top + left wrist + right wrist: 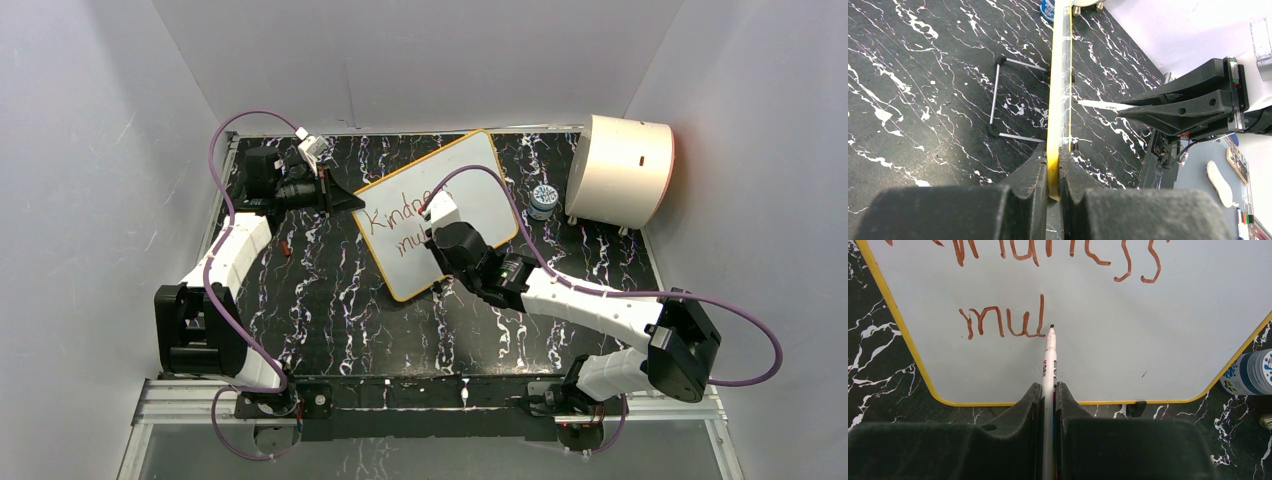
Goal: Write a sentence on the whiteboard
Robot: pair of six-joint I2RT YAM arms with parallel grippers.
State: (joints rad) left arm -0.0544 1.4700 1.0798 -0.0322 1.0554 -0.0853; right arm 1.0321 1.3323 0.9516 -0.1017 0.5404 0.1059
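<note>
The whiteboard (470, 175) with a yellow rim stands tilted on the black marbled mat. It bears the sentence (1003, 322) in dark red: "Kindness" above, "mul" below. My left gripper (1053, 170) is shut on the board's rim (1059, 90), seen edge-on; in the top view the left gripper (350, 200) is at the board's left corner. My right gripper (1048, 395) is shut on a white marker (1049, 360), its dark tip touching the board just right of the "l". In the top view the right gripper (445, 250) covers at most the right end of the lower line.
A cream half-cylinder drum (620, 170) stands at the back right. A small blue-white bottle (543, 200) stands next to the board's right edge and shows in the right wrist view (1248, 372). A wire stand (998, 95) props the board behind. White walls enclose the mat.
</note>
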